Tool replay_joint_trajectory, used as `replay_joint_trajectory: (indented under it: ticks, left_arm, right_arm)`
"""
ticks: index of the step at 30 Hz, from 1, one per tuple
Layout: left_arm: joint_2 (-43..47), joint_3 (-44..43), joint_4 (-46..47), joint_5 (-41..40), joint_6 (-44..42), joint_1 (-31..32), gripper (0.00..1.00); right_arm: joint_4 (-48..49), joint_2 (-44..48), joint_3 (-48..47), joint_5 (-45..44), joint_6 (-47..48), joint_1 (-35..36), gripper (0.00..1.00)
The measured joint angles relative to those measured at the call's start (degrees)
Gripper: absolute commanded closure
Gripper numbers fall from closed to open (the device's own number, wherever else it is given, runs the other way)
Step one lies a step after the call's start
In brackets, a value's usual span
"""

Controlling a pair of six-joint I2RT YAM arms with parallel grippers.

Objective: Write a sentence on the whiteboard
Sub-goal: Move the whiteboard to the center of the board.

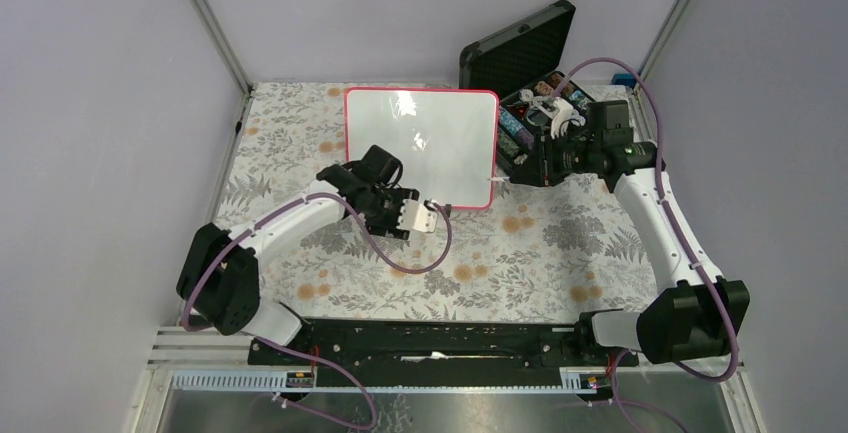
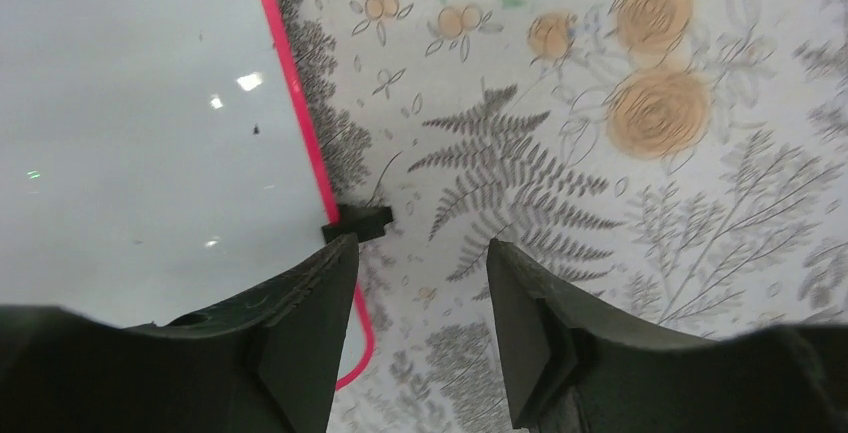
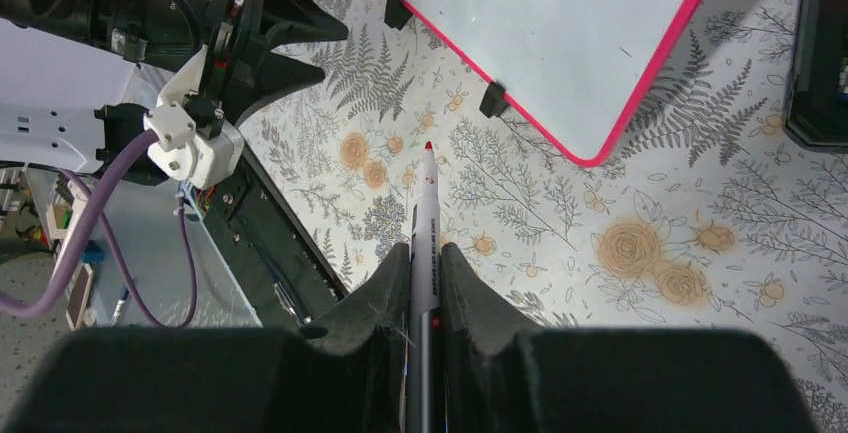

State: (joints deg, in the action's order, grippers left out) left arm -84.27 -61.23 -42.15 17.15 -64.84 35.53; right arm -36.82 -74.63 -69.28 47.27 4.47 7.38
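— right gripper (image 3: 425, 253) pinching marker (image 3: 427, 193), red tip at 12. Left one?
— left gripper (image 2: 422, 248) part open, arm stretched toward 2. whiteboard (image 1: 420, 143) sits at 12, long axis 9-to-3, lying flat I think.

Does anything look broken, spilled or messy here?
Nothing much stands out. The glossy white board with the red-pink frame is clean and blank, apart from tiny dark specks. The right gripper grips a white red-tipped marker.
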Motion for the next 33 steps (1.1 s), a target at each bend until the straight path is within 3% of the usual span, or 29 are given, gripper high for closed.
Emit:
replay_joint_trajectory:
  ticks: [13,24,33]
  left_arm:
    - [-2.08,0.72,-0.57,-8.94,-28.87,1.44,0.44]
    - [-1.49,11.26,5.03,-11.21,-44.78,1.55,0.49]
    - [-1.46,12.13,10.16,-12.15,-52.22,1.55,0.48]
  right_arm:
    - [-0.20,0.48,0.02,1.92,1.27,-1.88,1.00]
    - [-0.24,0.52,0.50,2.47,1.38,-2.19,1.00]
    - [-0.24,0.57,1.25,3.32,1.97,-2.25,1.00]
